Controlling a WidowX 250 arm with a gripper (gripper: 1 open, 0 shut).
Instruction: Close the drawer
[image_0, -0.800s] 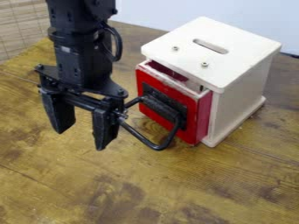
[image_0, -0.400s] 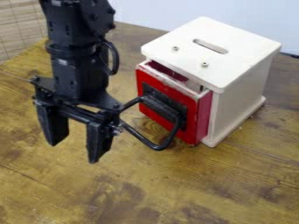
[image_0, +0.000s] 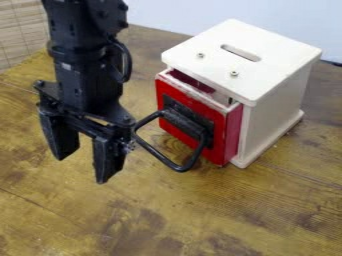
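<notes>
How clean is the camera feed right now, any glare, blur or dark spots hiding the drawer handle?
Camera view: lighting is soft and even, no glare on the red-fronted drawer; its black looped bar handle reads clearly against the brown wooden table. The black gripper is slightly soft at its finger edges. The pale wooden box throws only a faint shadow.

Worn dark wood table (image_0: 201, 215), stained, scuffed, planks running diagonally; pale wooden box (image_0: 261, 85) sits directly on table, toward far right; red drawer (image_0: 201, 120) in box's front, slightly out; bare boards before box.
</notes>
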